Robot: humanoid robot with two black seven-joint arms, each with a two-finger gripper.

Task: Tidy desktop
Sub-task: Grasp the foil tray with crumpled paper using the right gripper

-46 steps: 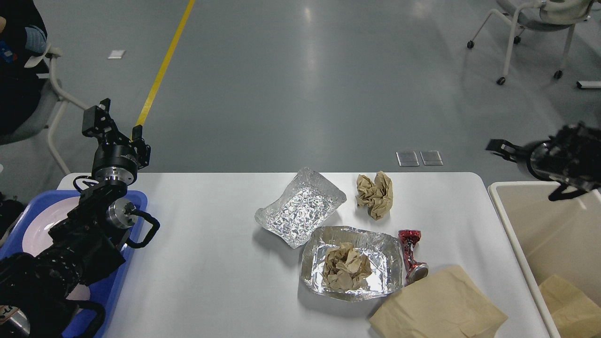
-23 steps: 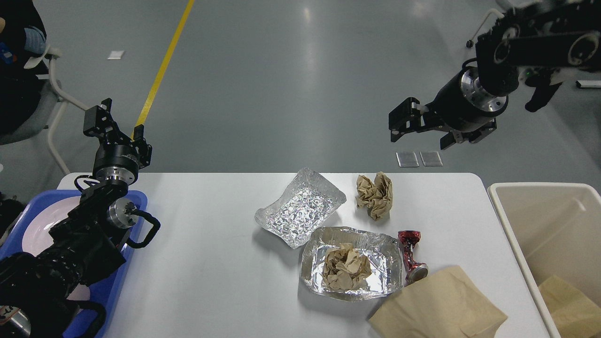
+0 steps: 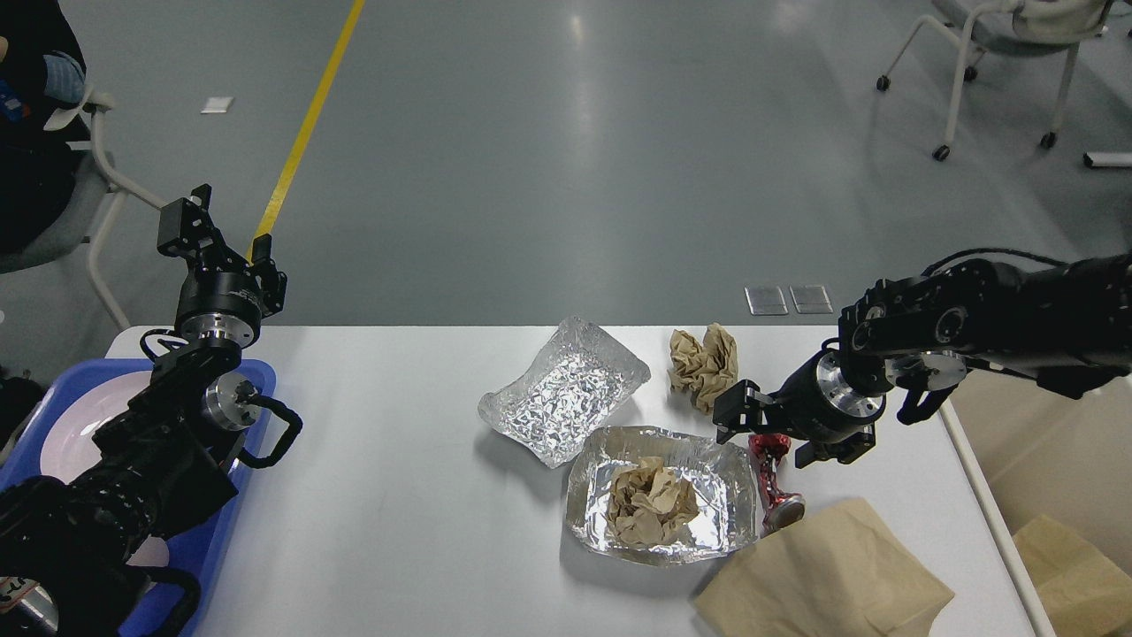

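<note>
The white desktop [image 3: 398, 495] carries litter on its right half. An empty crumpled foil tray [image 3: 566, 389] lies mid-table. A second foil tray [image 3: 734, 495] holds a brown paper ball [image 3: 650, 504]. Another crumpled brown paper [image 3: 705, 364] lies near the far edge. A crushed red can [image 3: 771, 482] lies between the foil tray and a flat brown paper bag [image 3: 822, 575]. My right gripper [image 3: 762, 435] hangs open, low over the can's upper end, holding nothing. My left gripper [image 3: 221, 232] stands open and raised beyond the table's far left corner, empty.
A blue tray [image 3: 256, 372] with a white plate [image 3: 80, 425] sits at the left end under my left arm. A beige bin [image 3: 990, 522] with brown paper [image 3: 1074, 566] in it stands off the right end. Chairs stand on the floor beyond.
My right arm swung from above the bin, up over the far right, then down to the red can. The left arm and the litter stayed put.
</note>
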